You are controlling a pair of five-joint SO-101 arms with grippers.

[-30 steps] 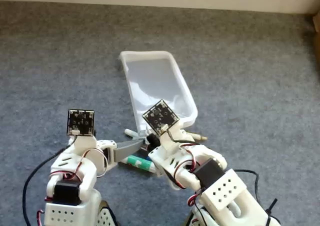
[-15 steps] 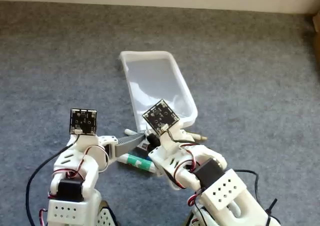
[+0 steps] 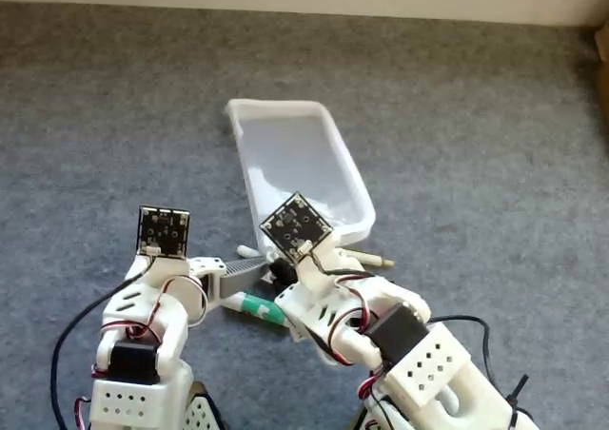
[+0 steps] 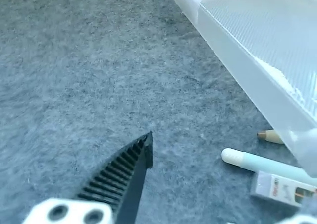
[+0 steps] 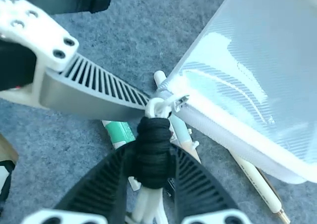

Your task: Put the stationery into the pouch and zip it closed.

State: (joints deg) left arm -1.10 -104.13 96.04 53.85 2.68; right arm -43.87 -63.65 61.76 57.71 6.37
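- Pouch (image 3: pixel 303 154), translucent white, lies mid-frame in the high view. Its long axis runs from upper left down to lower centre, with the near short end toward both arms.
- The zip's black cord (image 5: pixel 153 140) sits at a corner of that near end, and the right gripper (image 5: pixel 153 154) is clamped on it.
- The left gripper (image 5: pixel 127 53) is spread wide and holds nothing; its grey finger (image 5: pixel 99 92) points at the slider (image 5: pixel 161 105), tip just beside it.
- The stationery is outside the pouch on the grey carpet (image 3: pixel 476 116), under the grippers: a green-capped pen (image 3: pixel 253 305) and a pencil (image 3: pixel 366 257).
- Judgement: the zip has to travel along the long axis, away from the arms. The right arm has the pull; the left is nearest to brace the corner.
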